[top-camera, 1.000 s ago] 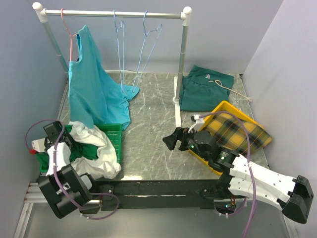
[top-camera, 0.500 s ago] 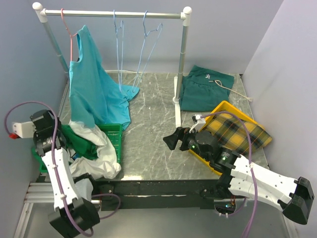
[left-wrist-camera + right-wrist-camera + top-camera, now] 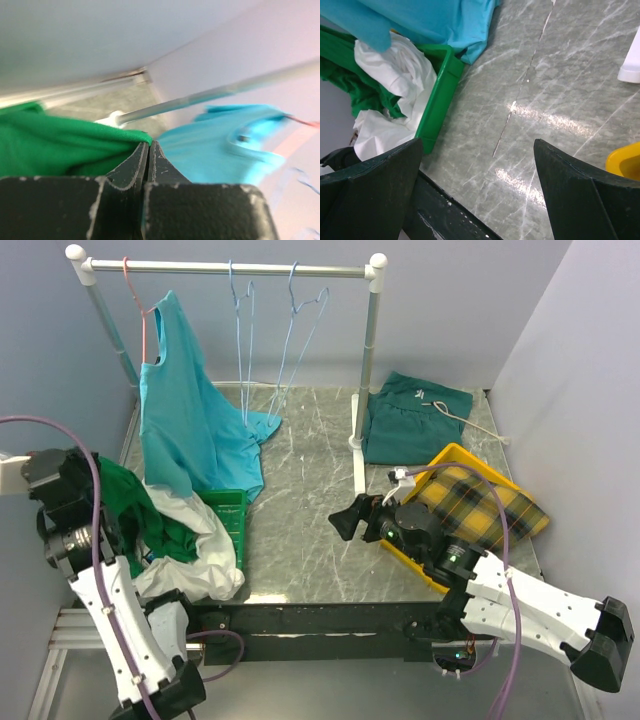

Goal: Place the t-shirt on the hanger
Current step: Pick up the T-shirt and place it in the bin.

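The green t-shirt [image 3: 135, 505] is stretched up out of a green basket [image 3: 232, 515] at the table's left edge. My left gripper [image 3: 98, 472] is raised there and shut on the shirt's upper edge. In the left wrist view the left gripper [image 3: 148, 143] has its jaws pressed together with the t-shirt [image 3: 60, 147] bunched at the tips. Two light-blue wire hangers [image 3: 240, 330] [image 3: 300, 315] hang bare on the rail. My right gripper [image 3: 345, 523] stands open low over the middle of the table, empty; in its own view the right gripper [image 3: 477, 145] shows only marble between the fingers.
A turquoise shirt [image 3: 185, 420] hangs from a pink hanger [image 3: 142, 310] on the white rack [image 3: 372, 340]. White cloth [image 3: 200, 545] spills over the basket. A dark teal garment [image 3: 410, 420] lies at the back right. A yellow tray [image 3: 452, 451] holds plaid fabric [image 3: 480, 502].
My left gripper has shut on the t-shirt and risen up and to the left, pulling the green fabric out of the basket. The right arm has stayed put.
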You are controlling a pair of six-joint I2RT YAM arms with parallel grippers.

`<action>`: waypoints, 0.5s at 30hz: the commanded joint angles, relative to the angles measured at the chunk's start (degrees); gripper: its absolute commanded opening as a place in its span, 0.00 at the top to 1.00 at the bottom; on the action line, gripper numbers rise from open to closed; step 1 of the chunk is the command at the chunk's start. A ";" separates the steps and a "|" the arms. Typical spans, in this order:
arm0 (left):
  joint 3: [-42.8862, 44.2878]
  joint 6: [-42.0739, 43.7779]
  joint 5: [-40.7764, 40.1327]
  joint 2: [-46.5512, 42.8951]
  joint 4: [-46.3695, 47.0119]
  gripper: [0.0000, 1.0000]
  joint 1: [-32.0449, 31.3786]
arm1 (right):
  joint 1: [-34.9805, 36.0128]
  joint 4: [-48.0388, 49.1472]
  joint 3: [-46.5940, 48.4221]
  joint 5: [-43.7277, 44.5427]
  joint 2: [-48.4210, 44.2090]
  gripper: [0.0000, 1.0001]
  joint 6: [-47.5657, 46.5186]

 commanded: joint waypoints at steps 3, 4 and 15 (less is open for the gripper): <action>16.81 5.84 10.22 0.48 3.75 0.99 -0.19 | -0.28 -1.05 6.15 0.70 -0.10 0.00 -2.00; 18.32 5.93 11.27 0.48 4.11 0.99 -0.19 | -0.28 -1.41 6.93 0.97 -0.28 0.00 -2.18; 34.77 0.58 31.56 3.73 12.72 0.99 -1.24 | -0.28 -5.19 10.98 3.25 -2.39 0.00 -4.81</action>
